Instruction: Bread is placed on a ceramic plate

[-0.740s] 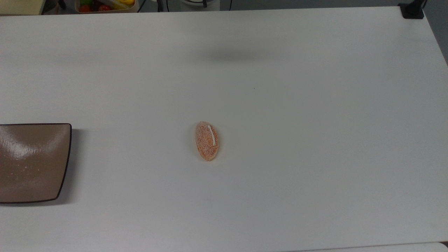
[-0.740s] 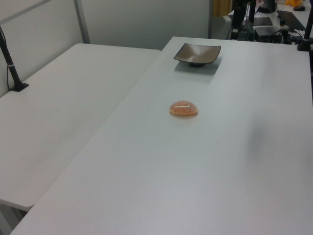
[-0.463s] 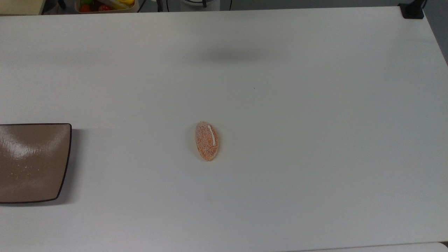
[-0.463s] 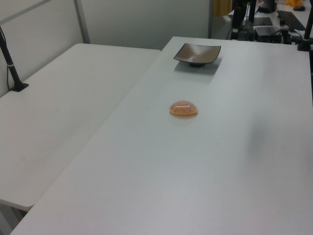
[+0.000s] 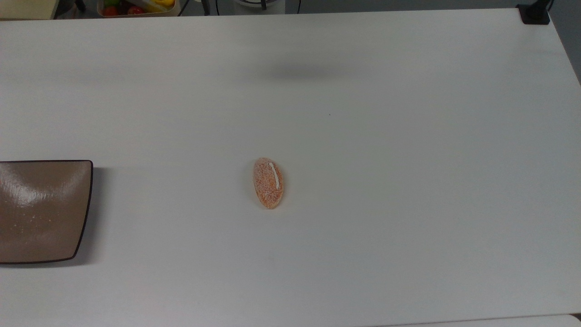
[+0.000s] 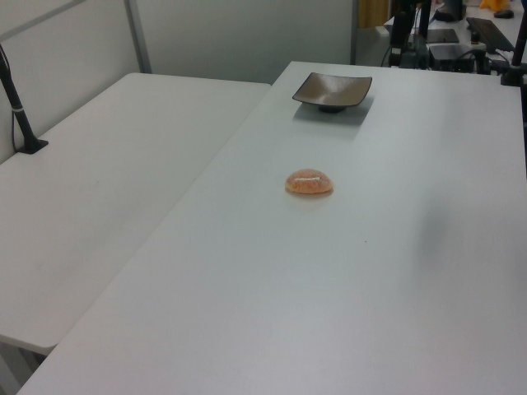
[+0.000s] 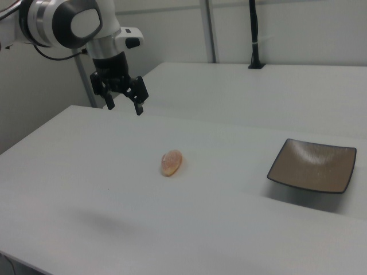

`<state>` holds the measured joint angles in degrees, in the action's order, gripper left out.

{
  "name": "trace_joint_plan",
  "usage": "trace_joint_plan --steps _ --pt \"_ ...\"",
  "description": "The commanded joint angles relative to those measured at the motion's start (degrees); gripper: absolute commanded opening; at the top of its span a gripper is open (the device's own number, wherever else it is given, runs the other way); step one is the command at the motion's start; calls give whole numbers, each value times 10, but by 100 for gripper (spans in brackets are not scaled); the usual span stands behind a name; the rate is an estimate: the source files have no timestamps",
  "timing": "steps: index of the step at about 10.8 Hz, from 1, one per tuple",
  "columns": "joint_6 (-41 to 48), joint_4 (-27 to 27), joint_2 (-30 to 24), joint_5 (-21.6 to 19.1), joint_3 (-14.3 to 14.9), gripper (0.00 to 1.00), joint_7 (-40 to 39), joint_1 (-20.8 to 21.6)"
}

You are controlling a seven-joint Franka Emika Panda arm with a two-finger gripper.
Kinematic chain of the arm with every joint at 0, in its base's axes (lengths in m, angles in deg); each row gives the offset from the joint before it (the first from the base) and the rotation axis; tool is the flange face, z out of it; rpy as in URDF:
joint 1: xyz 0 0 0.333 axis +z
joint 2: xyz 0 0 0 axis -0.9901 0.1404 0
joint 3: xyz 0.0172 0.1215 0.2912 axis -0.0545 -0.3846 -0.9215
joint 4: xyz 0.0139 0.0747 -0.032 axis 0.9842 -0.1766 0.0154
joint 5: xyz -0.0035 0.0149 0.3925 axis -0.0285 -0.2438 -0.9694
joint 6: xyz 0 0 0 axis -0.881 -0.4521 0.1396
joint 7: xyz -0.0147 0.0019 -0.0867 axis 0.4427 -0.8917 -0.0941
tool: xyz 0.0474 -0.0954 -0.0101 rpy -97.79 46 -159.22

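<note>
Arm: in the right view your arm comes in from the upper left, its white and black wrist pointing straight down, held high over the counter (image 7: 86,172).
Gripper: your gripper (image 7: 123,101) hangs in the air above the counter's far side, up and to the right view's left of the bread, well apart from it.
Fingers: your two black fingers (image 7: 139,106) point down and stand spread apart with a clear gap between them; they hold nothing.
Bread: the bread (image 5: 268,183) lies flat on the bare counter near its middle, white stripe on top, long axis running up and down in the top view; you can also see it in the left view (image 6: 309,183) and the right view (image 7: 171,162).
Ceramic plate: the ceramic plate (image 5: 41,211) sits at the top view's left edge, well apart from the bread, with nothing on it; in the right view (image 7: 312,165) it lies to the right of the bread, in the left view (image 6: 333,89) beyond it.
Shadow: a soft dark patch lies on the counter above the bread in the top view.
</note>
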<state>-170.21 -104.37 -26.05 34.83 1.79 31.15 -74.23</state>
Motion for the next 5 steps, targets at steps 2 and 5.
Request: trace_joint_plan --steps 2,5 --pt "-36 -11 20 7 6 100 -12 11" --pt "-75 9 61 0 5 100 -7 12"
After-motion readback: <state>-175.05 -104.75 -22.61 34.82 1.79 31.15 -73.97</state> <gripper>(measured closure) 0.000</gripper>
